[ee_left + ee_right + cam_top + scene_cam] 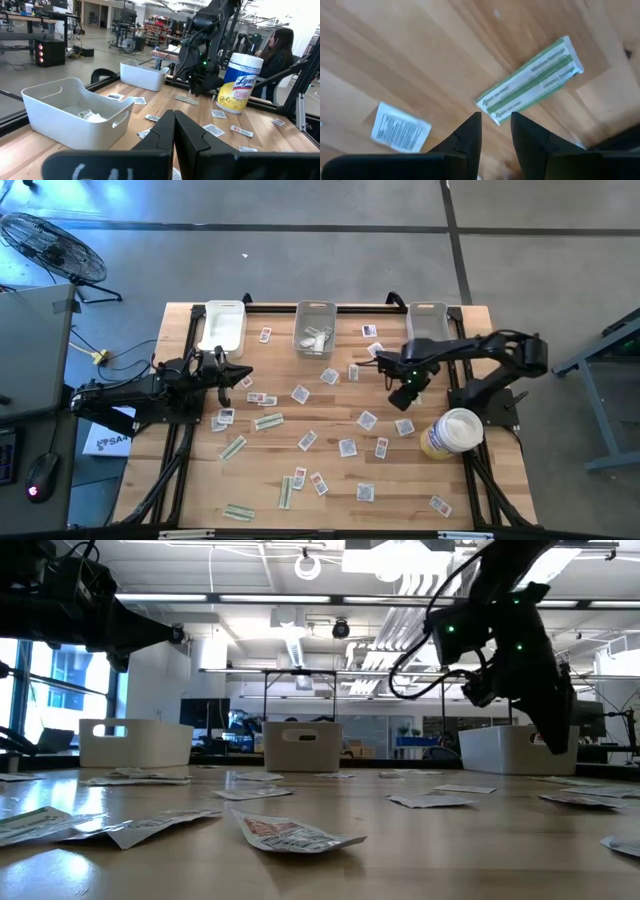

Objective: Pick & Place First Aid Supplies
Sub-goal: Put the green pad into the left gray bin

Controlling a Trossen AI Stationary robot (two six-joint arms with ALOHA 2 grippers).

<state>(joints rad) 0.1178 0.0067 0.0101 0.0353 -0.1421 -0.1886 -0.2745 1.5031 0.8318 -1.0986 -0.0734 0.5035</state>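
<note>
First aid packets lie flat and scattered over the wooden table: white squarish ones such as [367, 420] and pale green strips such as [268, 421]. My right gripper [390, 370] hangs over the table's far right part, pointing down, fingers a little apart [496, 117] and empty. Below it lie a green strip [530, 82] and a white packet [401, 131]. In the low view it [555, 735] stands just above the tabletop. My left gripper [238, 372] hovers over the left side, pointing right, shut and empty [174, 114].
Three bins stand along the far edge: left [222, 328], middle [315, 330] with some packets inside, right [428, 320]. A white-and-yellow round tub [452, 432] stands near the right arm's base. A person [280, 50] sits beyond the table's right side.
</note>
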